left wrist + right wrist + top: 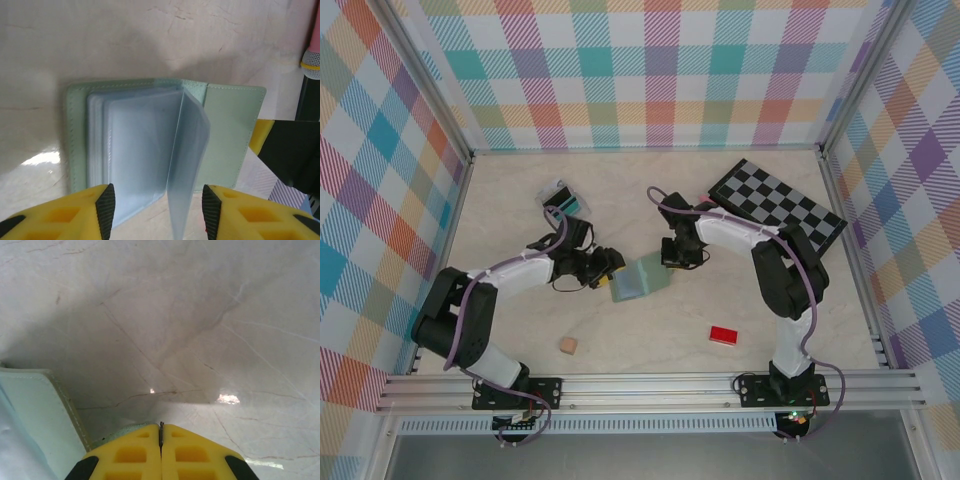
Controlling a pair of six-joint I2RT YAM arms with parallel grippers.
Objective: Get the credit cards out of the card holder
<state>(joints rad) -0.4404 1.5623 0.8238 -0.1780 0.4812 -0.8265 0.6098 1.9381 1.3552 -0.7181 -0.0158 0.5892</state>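
**Desk:** How are the arms posed?

**Photog:** L arm is seen bent wide at the elbow, forearm laid across the table (650, 180). The left gripper (608, 270) is pointed at the card holder (642, 278) from its L end. R arm is folded up & over from its base. The right gripper (672, 254) is angled down at the holder's far R corner; contact can't be told.

**Desk:** Jaws?

**Photog:** In the L wrist view the left gripper (157, 210) is shown part-open, pads (106, 210) set either side of the clear sleeves (135, 145). One leaf is stood up btwn them, not pinched. The right gripper (161, 450) is shown shut tight, w/ nothing visible btwn the fingers.

**Desk:** Holder's lie?

**Photog:** It is spread open, inside up, at table ctr btwn the two grippers. Its long axis is run L-to-R, w/ the R end tipped slightly toward the far wall. The credit cards (562, 200) are seen lying well apart, beyond the L arm.
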